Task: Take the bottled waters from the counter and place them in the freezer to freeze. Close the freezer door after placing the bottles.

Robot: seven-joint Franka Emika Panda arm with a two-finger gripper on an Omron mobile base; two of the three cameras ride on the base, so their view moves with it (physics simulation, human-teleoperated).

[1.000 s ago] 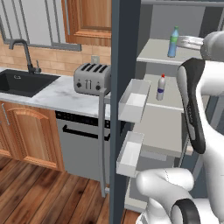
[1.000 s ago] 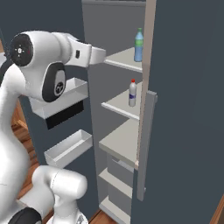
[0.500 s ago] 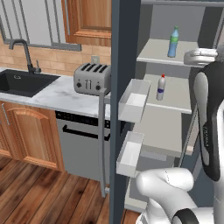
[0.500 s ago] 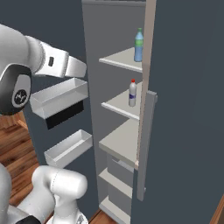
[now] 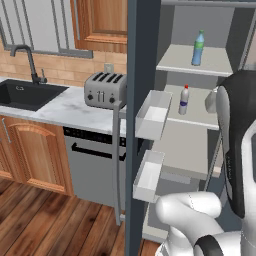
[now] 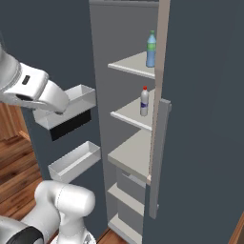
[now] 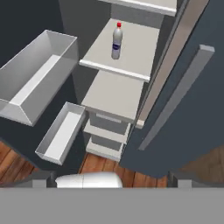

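Note:
The freezer (image 5: pixel 215 20) stands open with both bottled waters upright inside. The green-capped bottle (image 5: pixel 198 48) (image 6: pixel 151 49) is on the upper shelf. One shelf lower stands the red-capped bottle (image 5: pixel 184 100) (image 6: pixel 144 101) (image 7: pixel 117 40). The freezer door (image 5: pixel 142 60) is swung wide, its white bins (image 7: pixel 35 78) facing the shelves. My gripper (image 7: pixel 111 180) is open and holds nothing, well back from the shelves and looking down on the red-capped bottle. The marble counter (image 5: pixel 65 107) carries no bottles.
A steel toaster (image 5: pixel 104 90) sits on the counter beside the door's edge. The black sink (image 5: pixel 25 93) is further left, the dishwasher (image 5: pixel 92 160) below. The door's long handle (image 5: pixel 117 165) hangs in front of the dishwasher. A second slate door with a handle (image 6: pixel 159 157) borders the shelves on the right.
My arm has drawn back from the shelves, swinging right and lower in the left base view and out to the left in the right base view. Both bottles stay put.

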